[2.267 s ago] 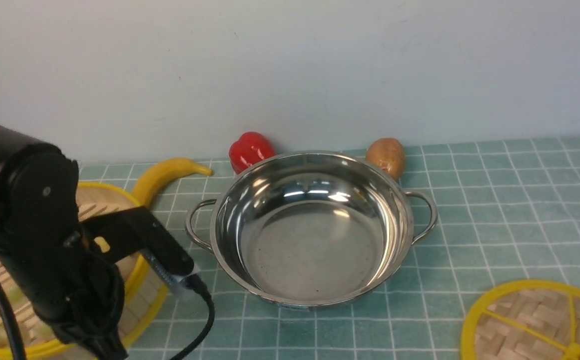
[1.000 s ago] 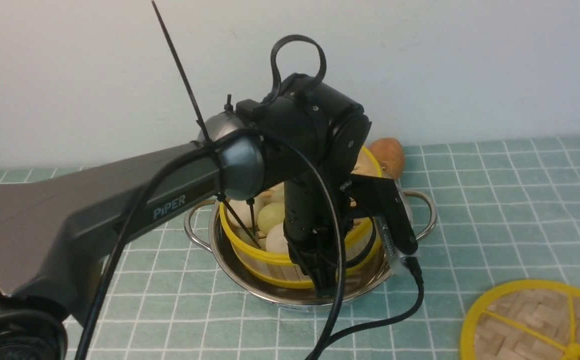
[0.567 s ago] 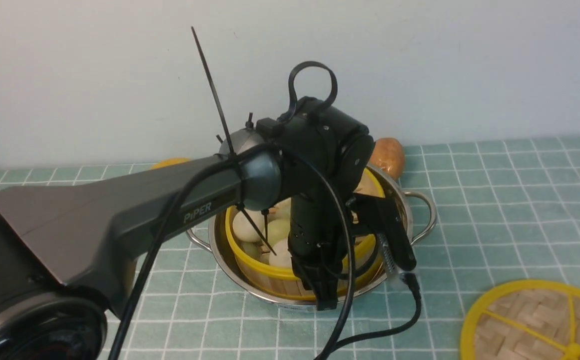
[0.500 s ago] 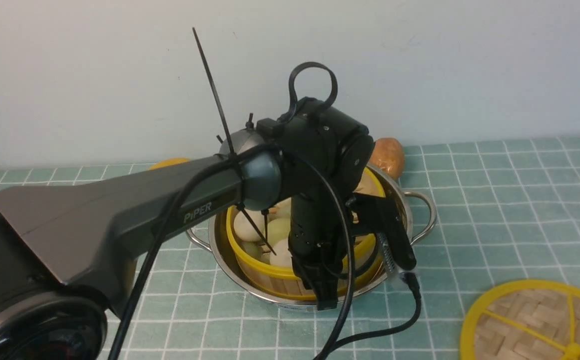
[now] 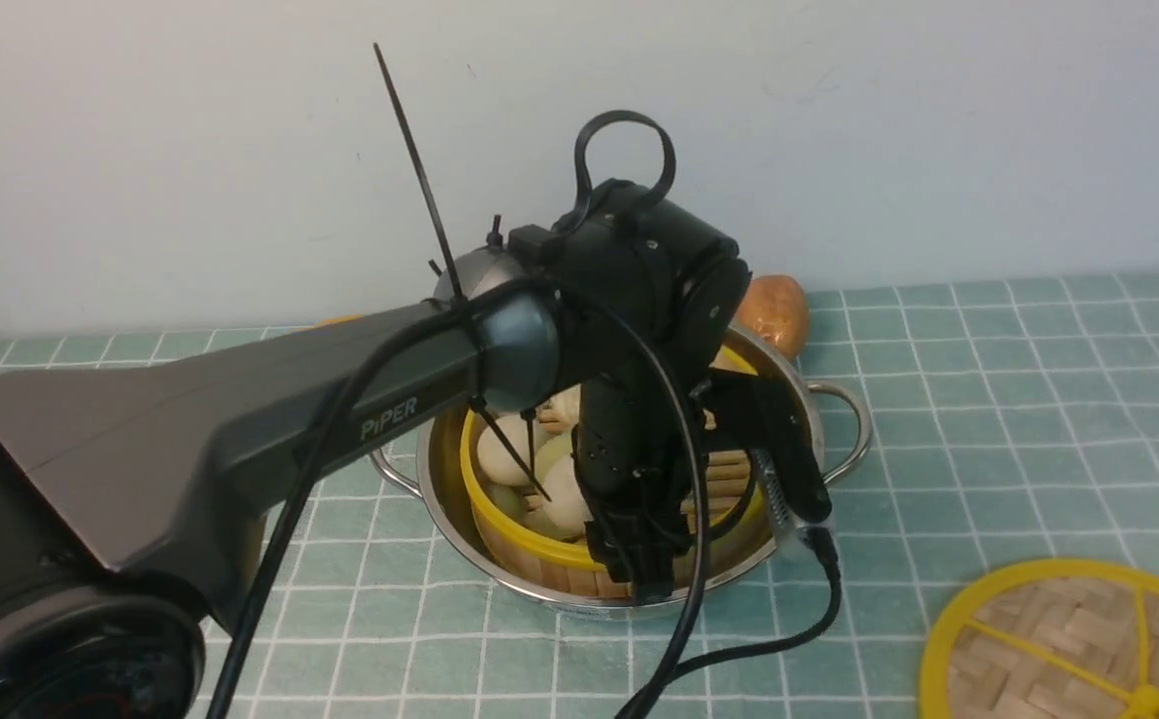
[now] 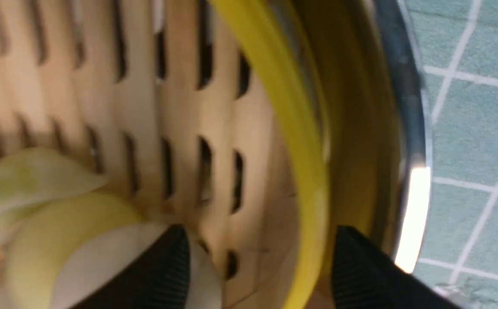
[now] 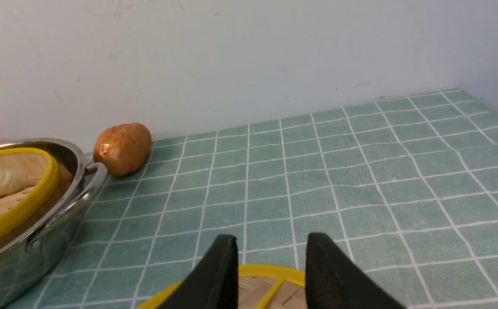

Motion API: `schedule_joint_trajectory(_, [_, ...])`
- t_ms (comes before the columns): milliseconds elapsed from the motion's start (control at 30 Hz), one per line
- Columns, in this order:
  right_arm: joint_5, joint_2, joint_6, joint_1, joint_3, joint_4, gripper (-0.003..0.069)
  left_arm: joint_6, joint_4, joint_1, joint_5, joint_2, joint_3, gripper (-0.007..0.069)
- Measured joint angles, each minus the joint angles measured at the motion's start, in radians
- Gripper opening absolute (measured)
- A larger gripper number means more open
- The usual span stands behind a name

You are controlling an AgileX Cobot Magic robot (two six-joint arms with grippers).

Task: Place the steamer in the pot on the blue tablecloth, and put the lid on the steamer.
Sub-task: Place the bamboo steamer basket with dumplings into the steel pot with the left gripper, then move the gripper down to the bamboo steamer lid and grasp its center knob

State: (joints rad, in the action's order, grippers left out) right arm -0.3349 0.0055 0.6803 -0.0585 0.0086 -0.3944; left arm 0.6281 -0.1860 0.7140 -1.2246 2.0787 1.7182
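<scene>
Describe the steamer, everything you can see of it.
The steamer is a round bamboo basket with a yellow rim, pale wooden sides and a slatted floor. It sits upright inside the pot, holding pale rounded food pieces. The open jaws of the left gripper straddle its near wall, one inside, one outside. Its lid is off.
</scene>
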Motion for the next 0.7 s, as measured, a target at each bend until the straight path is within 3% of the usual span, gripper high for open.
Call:
schedule_joint_trajectory(167, [0.0,0.0,0.001,0.0,0.0,0.0,0.0243,-0.124,-0.105,0.0,0.002,-0.104,0.088,0.0514])
schedule_joint_trajectory(400, [0.0,0.0,0.001,0.0,0.0,0.0,0.0243,-0.293,-0.16,-0.035,0.004,-0.392,0.131,0.0502])
schedule_joint_trajectory(500, [0.0,0.0,0.001,0.0,0.0,0.0,0.0243,-0.361,-0.131,-0.068,0.003,-0.465,0.131,0.0453])
schedule_joint_trajectory(667, [0.0,0.0,0.001,0.0,0.0,0.0,0.0243,-0.505,-0.006,-0.154,0.002,-0.644,0.131,0.0155])
schedule_joint_trajectory(700, [0.0,0.0,0.001,0.0,0.0,0.0,0.0243,-0.509,-0.004,-0.155,0.002,-0.651,0.131,0.0128])
